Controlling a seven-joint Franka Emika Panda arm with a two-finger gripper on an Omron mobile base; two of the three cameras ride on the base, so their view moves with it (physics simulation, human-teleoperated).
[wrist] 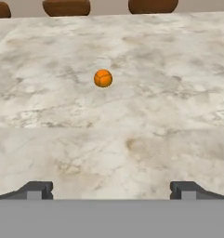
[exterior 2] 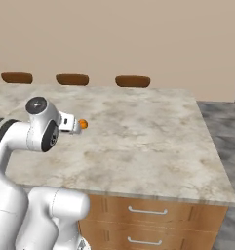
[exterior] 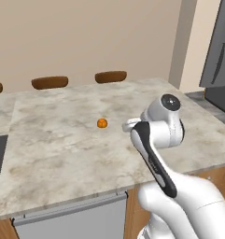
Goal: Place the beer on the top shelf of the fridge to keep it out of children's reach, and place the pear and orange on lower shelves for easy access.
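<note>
The orange [wrist: 103,78] is seen alone on the marble counter [wrist: 169,111], well ahead of the wide-open, empty gripper [wrist: 111,190].

orange [exterior: 102,123] | small, round, bright orange, faint dark seam lines | sat alone on the marble worktop [exterior: 62,149], toward its middle, touching nothing | fridge [exterior: 219,51] | grey, dark vertical handle, stood beyond the worktop's right end
</note>
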